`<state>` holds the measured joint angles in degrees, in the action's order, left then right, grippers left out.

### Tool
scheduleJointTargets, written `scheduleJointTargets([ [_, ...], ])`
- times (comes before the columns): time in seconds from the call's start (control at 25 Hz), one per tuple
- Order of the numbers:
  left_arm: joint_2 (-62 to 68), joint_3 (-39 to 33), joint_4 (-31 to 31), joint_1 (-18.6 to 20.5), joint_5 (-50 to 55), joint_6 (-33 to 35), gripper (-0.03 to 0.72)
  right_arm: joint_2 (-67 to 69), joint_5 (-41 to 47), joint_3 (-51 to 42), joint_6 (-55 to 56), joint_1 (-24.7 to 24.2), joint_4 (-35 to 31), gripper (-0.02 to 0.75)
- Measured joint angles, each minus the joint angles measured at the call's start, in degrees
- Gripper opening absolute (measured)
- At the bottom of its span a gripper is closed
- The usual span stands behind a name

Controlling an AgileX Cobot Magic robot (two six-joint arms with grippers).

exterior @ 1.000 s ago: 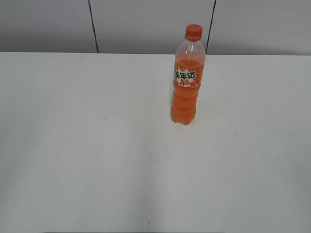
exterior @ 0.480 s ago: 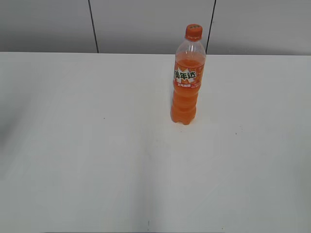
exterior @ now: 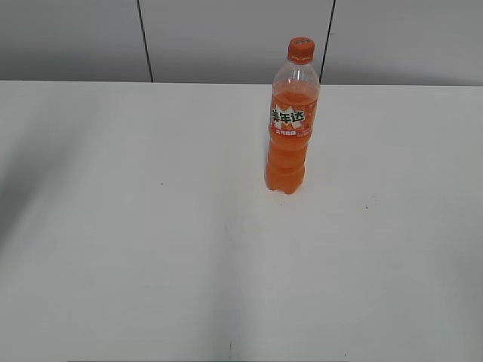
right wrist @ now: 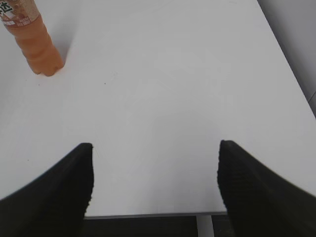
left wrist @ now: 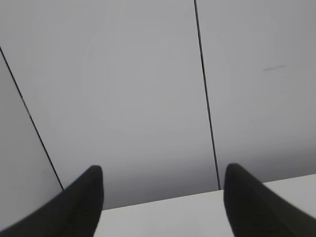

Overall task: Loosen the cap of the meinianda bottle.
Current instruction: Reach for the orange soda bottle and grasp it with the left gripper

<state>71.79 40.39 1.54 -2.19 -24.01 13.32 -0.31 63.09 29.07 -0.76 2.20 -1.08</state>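
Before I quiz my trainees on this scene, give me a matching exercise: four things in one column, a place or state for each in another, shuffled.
Things:
1. cap
2. meinianda bottle
3. left gripper
4. right gripper

Places or states:
A. open, facing the wall
B. upright on the table
C. screwed on the bottle's neck
D. open above the table, the bottle ahead to its left

Pairs: 1-C, 2-B, 3-A, 4-D

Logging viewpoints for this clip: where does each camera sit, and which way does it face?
Exterior: raised in front, slanting down at the table and upright meinianda bottle; no arm shows.
Left wrist: faces the wall over the table's far edge; open left gripper.
Right wrist: looks down at the table; open right gripper.
Shared: exterior and right wrist both show the bottle.
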Motion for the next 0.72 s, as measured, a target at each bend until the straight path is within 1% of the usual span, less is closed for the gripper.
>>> scheduleJointTargets([
  [0.12, 5.8, 0.0, -2.3, 0.0, -6.3, -1.5, 0.469, 0.0, 0.0, 0.0, 0.0, 0.0, 0.0, 0.586],
  [0.16, 7.9, 0.0, -3.3, 0.0, -8.6, -3.1, 0.469, 0.0, 0.0, 0.0, 0.0, 0.0, 0.0, 0.586],
  [0.32, 15.8, 0.0, -9.0, 0.0, -16.8, -8.0, 0.468, 0.0, 0.0, 0.0, 0.0, 0.0, 0.0, 0.586],
  [0.44, 22.9, 0.0, -12.5, 0.5, -24.4, -10.1, 0.468, 0.0, 0.0, 0.0, 0.0, 0.0, 0.0, 0.586],
  [0.6, 32.1, 0.1, -14.3, 2.6, -34.0, -10.6, 0.468, 0.0, 0.0, 0.0, 0.0, 0.0, 0.0, 0.586],
  [0.72, 38.2, 0.1, -16.1, 4.4, -39.0, -10.6, 0.468, 0.0, 0.0, 0.0, 0.0, 0.0, 0.0, 0.586],
])
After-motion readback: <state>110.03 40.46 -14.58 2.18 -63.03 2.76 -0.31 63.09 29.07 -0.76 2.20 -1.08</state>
